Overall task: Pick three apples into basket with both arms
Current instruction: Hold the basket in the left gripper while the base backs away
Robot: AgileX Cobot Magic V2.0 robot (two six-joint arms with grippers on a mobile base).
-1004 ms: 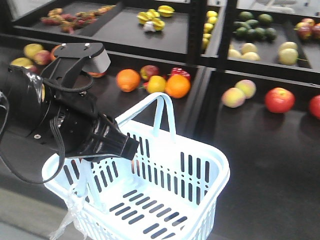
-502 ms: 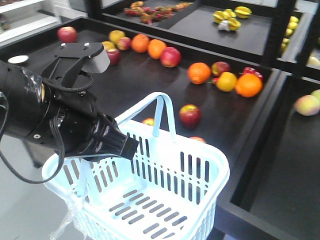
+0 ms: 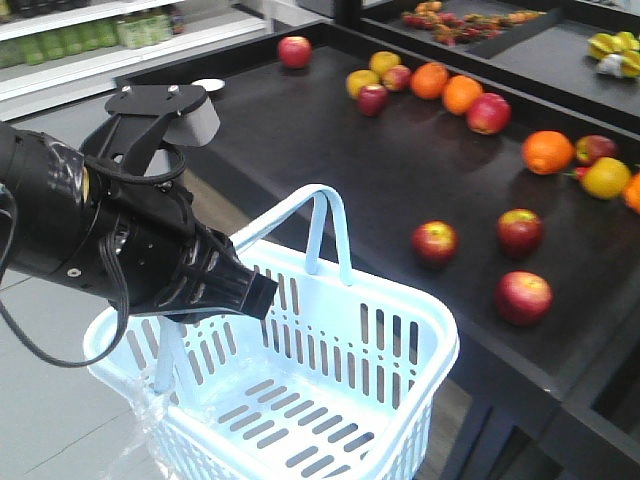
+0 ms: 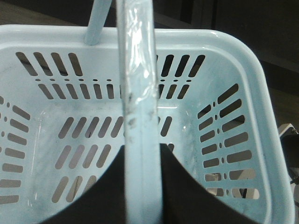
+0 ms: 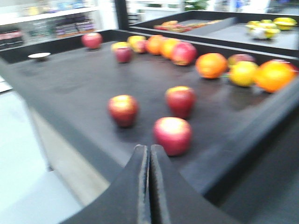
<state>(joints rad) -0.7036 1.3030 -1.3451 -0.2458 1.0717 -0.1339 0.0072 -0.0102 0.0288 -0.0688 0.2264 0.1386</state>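
Note:
Three dark red apples lie near the front of the black shelf: one on the left, one beside it and one nearest the edge. The right wrist view shows them blurred as the left apple, the far apple and the nearest apple. My right gripper is shut and empty, well short of the nearest apple. The pale blue basket hangs in front of the shelf with nothing in it. My left gripper is shut on its handle.
Oranges, yellow fruit and more apples lie farther back on the shelf. A lone apple and a small white dish sit at its far left corner. Grey floor lies left of the shelf edge.
The whole scene has swung to the right in the front view; the shelf's left end and the three front apples have come into sight. The left arm and basket keep their place in the frame.

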